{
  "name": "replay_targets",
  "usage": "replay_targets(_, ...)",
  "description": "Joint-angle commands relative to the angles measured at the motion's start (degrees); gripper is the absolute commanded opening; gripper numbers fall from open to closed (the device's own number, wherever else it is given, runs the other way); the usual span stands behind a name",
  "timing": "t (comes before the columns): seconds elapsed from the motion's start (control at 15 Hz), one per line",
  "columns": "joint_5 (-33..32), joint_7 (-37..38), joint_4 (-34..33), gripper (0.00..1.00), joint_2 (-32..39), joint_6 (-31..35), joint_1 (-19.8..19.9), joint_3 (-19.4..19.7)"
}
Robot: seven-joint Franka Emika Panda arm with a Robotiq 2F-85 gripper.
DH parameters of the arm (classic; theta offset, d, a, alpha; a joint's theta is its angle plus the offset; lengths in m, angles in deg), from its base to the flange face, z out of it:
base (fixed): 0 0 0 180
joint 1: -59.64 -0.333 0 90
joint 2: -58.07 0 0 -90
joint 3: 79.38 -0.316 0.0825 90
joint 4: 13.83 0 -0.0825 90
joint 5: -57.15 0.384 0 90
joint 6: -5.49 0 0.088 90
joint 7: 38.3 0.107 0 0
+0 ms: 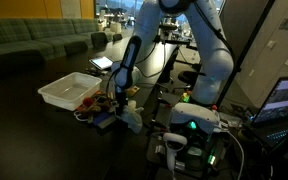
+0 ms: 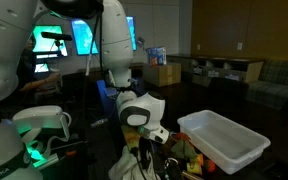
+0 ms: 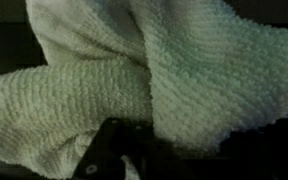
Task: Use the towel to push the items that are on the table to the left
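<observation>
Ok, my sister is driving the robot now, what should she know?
Gripper: low at the table. The towel is bunched over its fingers and hides the jaws, so it probably holds it, but that is unconfirmed.
Things: small items sit clustered beside the white bin, close to the gripper.
Done: the towel is at the items.
Left: push the items left with the towel.

A dark table [image 1: 24,125] is seen in both exterior views. A white bin [image 1: 72,90] is set on it, and small items [image 1: 97,111] are clustered just beside the bin. A pale towel [image 1: 132,119] seems to be laid against them
</observation>
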Motion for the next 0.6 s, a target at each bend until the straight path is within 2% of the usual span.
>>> replay_targets(0.0, 2.4, 0.3, 0.0, 0.00, 0.3, 3.1, -1.4, -3.5)
replay_targets(0.53, 4.4, 1.7, -0.8, 0.00, 1.9, 8.5, -4.2, -11.5)
